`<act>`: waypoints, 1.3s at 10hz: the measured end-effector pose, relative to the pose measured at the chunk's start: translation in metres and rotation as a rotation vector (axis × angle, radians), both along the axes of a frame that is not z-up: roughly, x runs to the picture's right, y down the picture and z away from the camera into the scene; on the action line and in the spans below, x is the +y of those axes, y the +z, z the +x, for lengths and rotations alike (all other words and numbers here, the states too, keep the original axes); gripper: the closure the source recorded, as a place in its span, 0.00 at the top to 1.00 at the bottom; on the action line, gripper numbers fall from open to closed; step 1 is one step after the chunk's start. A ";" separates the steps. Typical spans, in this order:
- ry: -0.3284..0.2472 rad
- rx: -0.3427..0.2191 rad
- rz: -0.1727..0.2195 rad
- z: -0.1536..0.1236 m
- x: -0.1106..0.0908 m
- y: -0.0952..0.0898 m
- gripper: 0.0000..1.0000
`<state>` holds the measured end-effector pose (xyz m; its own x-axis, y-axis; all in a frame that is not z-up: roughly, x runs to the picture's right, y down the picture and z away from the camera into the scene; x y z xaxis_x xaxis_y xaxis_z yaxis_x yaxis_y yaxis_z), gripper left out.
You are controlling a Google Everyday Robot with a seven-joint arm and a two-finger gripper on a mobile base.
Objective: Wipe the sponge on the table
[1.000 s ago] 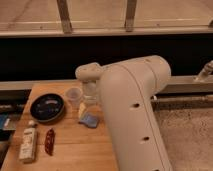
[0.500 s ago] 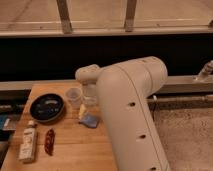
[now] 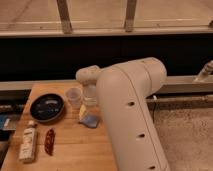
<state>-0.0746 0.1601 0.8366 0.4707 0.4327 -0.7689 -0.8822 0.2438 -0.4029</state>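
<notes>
**Hand hangs wide over the sponge on the wooden surface**

The robot's thick white arm fills the right half of the view, rising from the bottom edge and bending over towards the left. At its end the hand points down over the light wooden surface, near the middle of the planks' width. Its fingers stand wide apart and hold nothing.

The sponge, a small blue-grey pad, lies flat on the surface just below the hand. The fingertips do not touch it, though hand and pad seem to run together there. A pale yellowish patch shows at the sponge's upper left corner (part of the pad or something else, it is hard to say).

Just beside the hand, on its left, a clear cup stands upright. Further left sits a dark round dish with something bluish inside. Towards the near left corner a white bottle lies on its side, and a reddish-brown packet lies next to it, between the bottle and the sponge but well apart from the sponge.

Behind the surface runs a dark band under a pale rail, and to the right of the arm the floor is speckled grey.
</notes>
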 end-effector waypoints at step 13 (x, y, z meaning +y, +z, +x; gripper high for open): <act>-0.005 -0.024 -0.045 -0.015 0.026 0.006 0.32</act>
<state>-0.0892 0.1864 0.8429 0.4911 0.3953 -0.7762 -0.8711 0.2293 -0.4343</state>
